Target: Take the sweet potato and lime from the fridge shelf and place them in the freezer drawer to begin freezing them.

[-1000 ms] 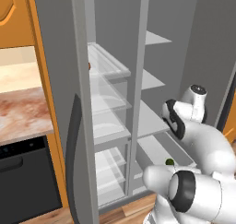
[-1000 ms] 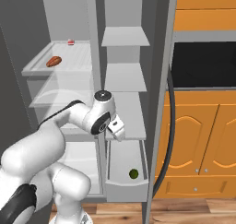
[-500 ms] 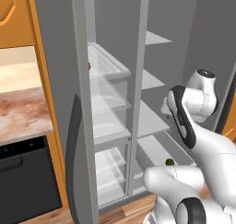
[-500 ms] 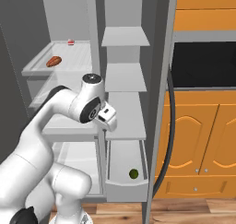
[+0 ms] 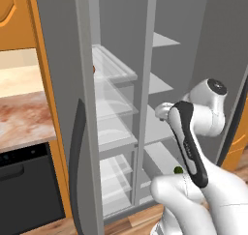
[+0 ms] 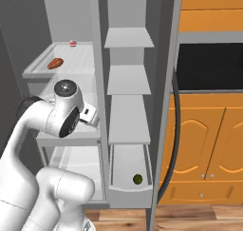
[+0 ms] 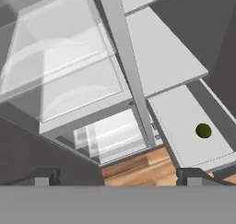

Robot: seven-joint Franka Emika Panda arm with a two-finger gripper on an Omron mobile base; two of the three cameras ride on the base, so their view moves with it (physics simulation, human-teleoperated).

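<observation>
- Kitchen scene: an open grey fridge fills the middle of both base views, with orange cabinets (image 6: pixel 204 149) to the right in the right base view and a marbled counter (image 5: pixel 22 123) at the left edge of the left base view.
- The sweet potato (image 6: pixel 55 63) lies on the upper fridge shelf (image 6: pixel 33 73), upper left of the right base view; in the left base view only a reddish sliver of it (image 5: pixel 93 69) peeks past the door edge.
- The lime (image 6: pixel 137 179) sits in the pulled-out freezer drawer (image 6: pixel 128 194), low centre; the arm covers at most its lower edge in the left base view (image 5: pixel 178 170), while the hand view shows it plainly (image 7: pixel 203 130) at lower right.
- The gripper (image 6: pixel 91 117) is mostly hidden behind the wrist in front of the left compartment; in the hand view its two fingertips (image 7: pixel 44 176) stand far apart with nothing between them.
</observation>
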